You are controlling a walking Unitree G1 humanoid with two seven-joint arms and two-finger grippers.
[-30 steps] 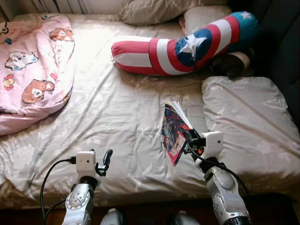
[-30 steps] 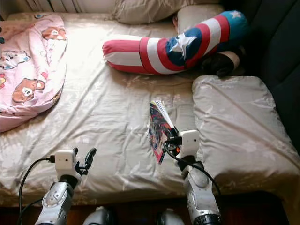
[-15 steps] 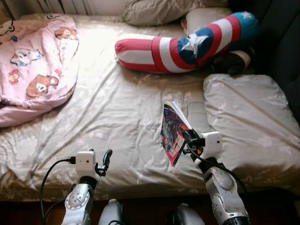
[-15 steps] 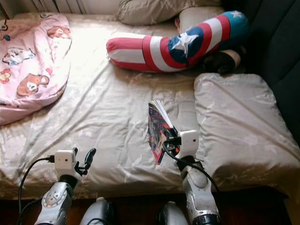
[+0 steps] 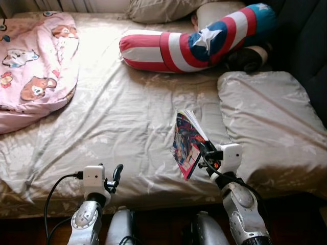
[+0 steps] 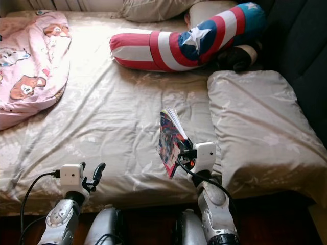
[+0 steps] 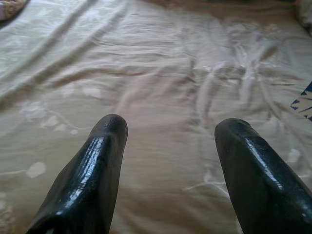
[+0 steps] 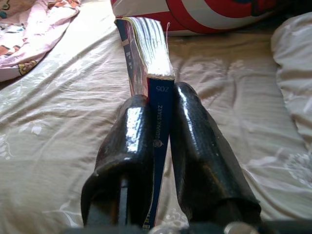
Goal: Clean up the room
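The comic book (image 5: 186,144) stands on edge above the bed (image 5: 127,117), pinched at its spine by the right gripper (image 5: 204,153) for carrying, while the left gripper (image 5: 115,176) hovers spread and empty.

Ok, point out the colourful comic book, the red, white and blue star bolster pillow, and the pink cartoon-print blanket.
Colourful comic book (image 5: 185,145), left eye view, on its front cover.
Red, white and blue star bolster pillow (image 5: 173,50), left eye view, on a white stripe mid-length.
Pink cartoon-print blanket (image 5: 36,66), left eye view, on its middle.
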